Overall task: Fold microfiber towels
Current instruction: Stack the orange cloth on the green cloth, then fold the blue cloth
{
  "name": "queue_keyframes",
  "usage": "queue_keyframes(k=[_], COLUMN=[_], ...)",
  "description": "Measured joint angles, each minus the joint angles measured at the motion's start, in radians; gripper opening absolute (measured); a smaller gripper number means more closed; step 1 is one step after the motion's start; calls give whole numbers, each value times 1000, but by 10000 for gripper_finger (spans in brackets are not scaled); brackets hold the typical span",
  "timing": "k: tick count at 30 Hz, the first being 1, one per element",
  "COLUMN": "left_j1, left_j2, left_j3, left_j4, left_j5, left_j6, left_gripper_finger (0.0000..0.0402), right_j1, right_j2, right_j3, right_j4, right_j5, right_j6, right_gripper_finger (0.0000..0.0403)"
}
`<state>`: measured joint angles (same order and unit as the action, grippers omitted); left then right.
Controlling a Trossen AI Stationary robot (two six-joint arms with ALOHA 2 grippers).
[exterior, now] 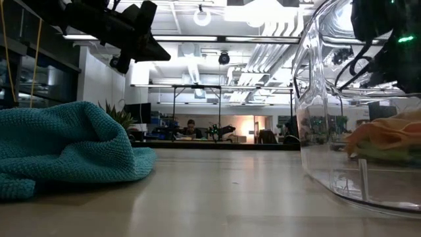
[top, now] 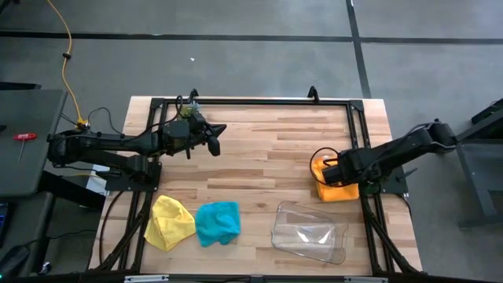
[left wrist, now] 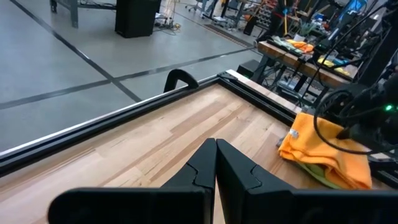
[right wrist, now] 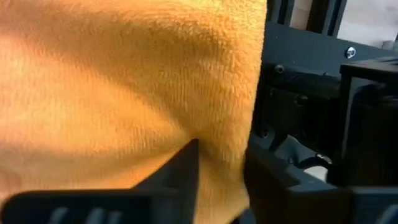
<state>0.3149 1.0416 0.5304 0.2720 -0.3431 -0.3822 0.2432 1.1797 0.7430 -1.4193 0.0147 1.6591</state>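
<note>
Wooden table [top: 259, 157]: right gripper [right wrist: 217, 168] releases the orange towel [top: 334, 187] at the right edge (lime one under it), may snag the frame; left gripper [top: 218, 138] closed, idle far-left.

Grey floor [top: 236, 20] with dark seams, bright ceiling lights [exterior: 204, 16], distant workbenches [exterior: 197, 135]

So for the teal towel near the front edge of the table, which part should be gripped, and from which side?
Judging from above, the teal towel lies crumpled, with raised folds, beside the yellow towel. I would grip a raised fold on the side facing the clear tray, coming straight down. That side has bare table next to it, so the fingers would probably catch only teal cloth.
</note>
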Motion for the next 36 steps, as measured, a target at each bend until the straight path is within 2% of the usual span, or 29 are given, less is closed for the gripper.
queue_keyframes(k=[3, 6, 10, 12, 15, 18, 21, 23, 26, 29, 31, 36], left_j1=[0, 0, 0, 0, 0, -11, -42, -70, -127, -196, -235, -280], left_j2=[0, 0, 0, -6, -38, -86, -148, -195, -256, -288, -296, -294], left_j3=[0, 0, 0, 0, 8, 24, 34, 34, 34, 29, 22, 23], left_j4=[-1, 1, 1, 5, 14, 9, 10, 1, -43, -60, -65, -66], left_j5=[0, 0, 8, 60, 195, 360, 418, 407, 319, 237, 199, 139], left_j6=[4, 4, 1, 1, 7, 28, 29, 29, 29, 32, 46, 71], left_gripper_finger=[0, 0, 0, 0, 0, 0, 0, 0, 0, 0, 0, 0], right_j1=[0, 0, 0, 0, 0, -4, -43, -77, -126, -158, -170, -171], right_j2=[-3, -4, -6, -8, -16, -24, -10, 11, 54, 95, 109, 108], right_j3=[47, 107, 178, 210, 243, 218, 135, 65, -18, -56, -58, -44], right_j4=[-71, -128, -119, -62, 160, 512, 882, 1143, 1502, 1751, 1825, 1830], right_j5=[3, 17, 61, 106, 215, 338, 334, 284, 219, 178, 167, 163], right_j6=[-29, -72, -150, -197, -313, -471, -641, -736, -837, -953, -1050, -1207], right_gripper_finger=[152, 179, 189, 189, 188, 189, 189, 188, 189, 189, 189, 189])
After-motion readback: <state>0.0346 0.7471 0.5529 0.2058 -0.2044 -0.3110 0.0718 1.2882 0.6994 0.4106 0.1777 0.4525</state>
